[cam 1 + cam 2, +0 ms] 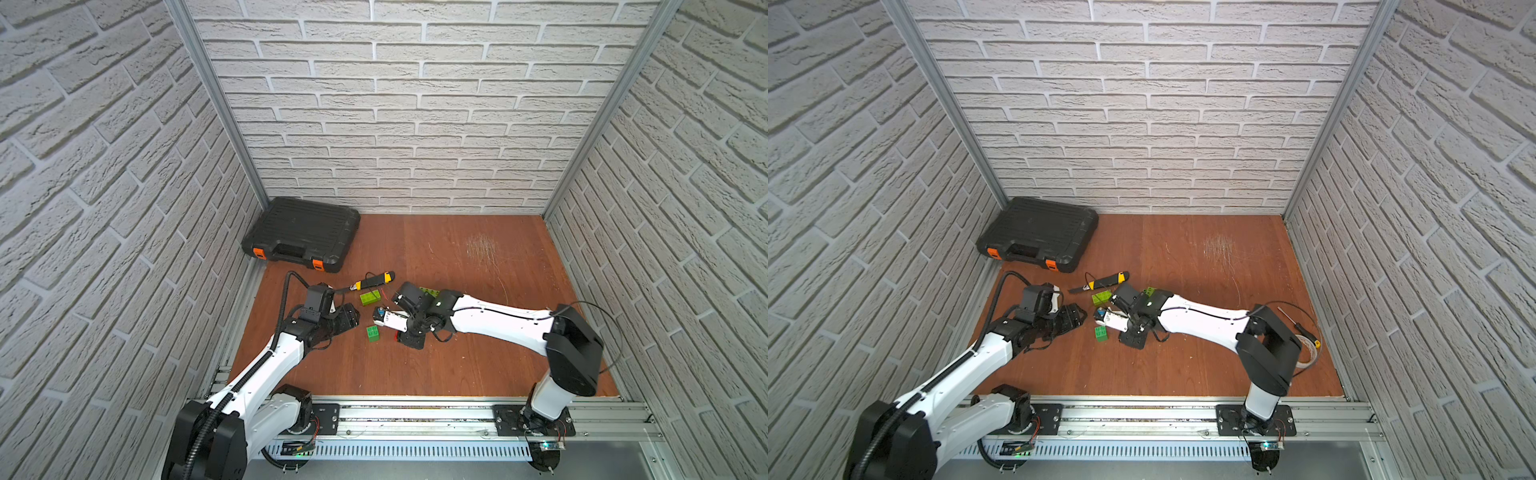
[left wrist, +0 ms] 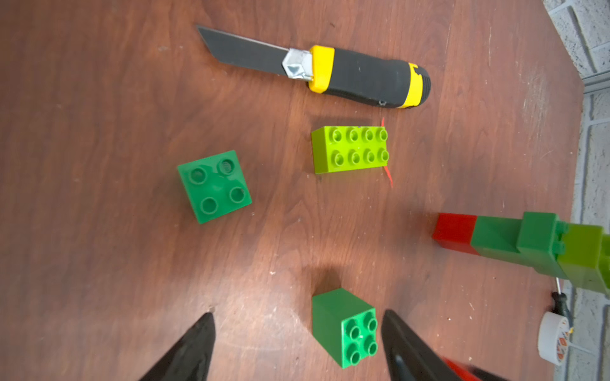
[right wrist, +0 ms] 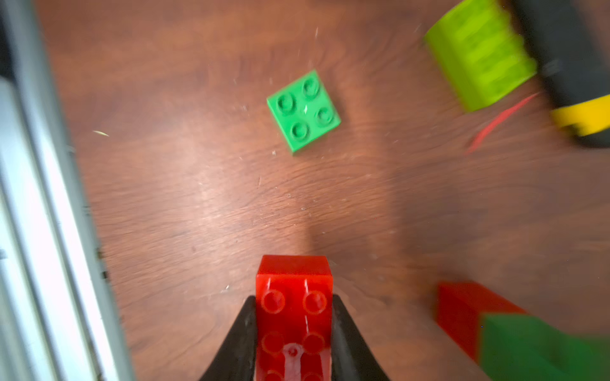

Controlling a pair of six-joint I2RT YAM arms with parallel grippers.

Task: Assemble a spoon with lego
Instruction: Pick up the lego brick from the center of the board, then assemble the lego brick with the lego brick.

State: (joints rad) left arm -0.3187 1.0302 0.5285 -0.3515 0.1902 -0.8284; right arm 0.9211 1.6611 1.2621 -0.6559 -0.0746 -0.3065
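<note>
White faux-brick walls on three sides. Reddish-brown wooden desk (image 1: 457,249), aluminium rail (image 1: 415,415) along its near edge. Black ribbed plastic tool case (image 1: 301,235) with orange latches in the far left corner.

Left arm: rises from the rail, elbow folded, forearm angled toward desk centre, wrist low. The left gripper (image 2: 297,313) stands wide apart and holds nothing. A tall dark green four-stud plastic brick (image 2: 345,326) stands upright between the fingers, close by one finger (image 2: 406,343); contact there cannot be told.

Right arm: long white forearm stretched nearly level from the near right base to desk centre, wrist bent downward. The right gripper (image 3: 293,298) is clamped on a red studded plastic brick (image 3: 293,280), a finger pressed to each flank; the brick's rear is cut off by the frame.

Partly built spoon (image 2: 515,244) of joined red, dark green and lime bricks lies on the desk by the right wrist, red end toward the loose bricks, wider part cut off in both wrist views. In both top views the right arm covers most of it; only its studded lime-and-green corner (image 1: 428,291) shows.

Loose: lime green oblong eight-stud brick (image 2: 350,149), studs up, near a black-and-yellow utility knife (image 2: 330,71), blade out. Flat dark green square four-stud brick (image 2: 214,186), studs up, apart from both. Right wrist view blurred toward its edges.
</note>
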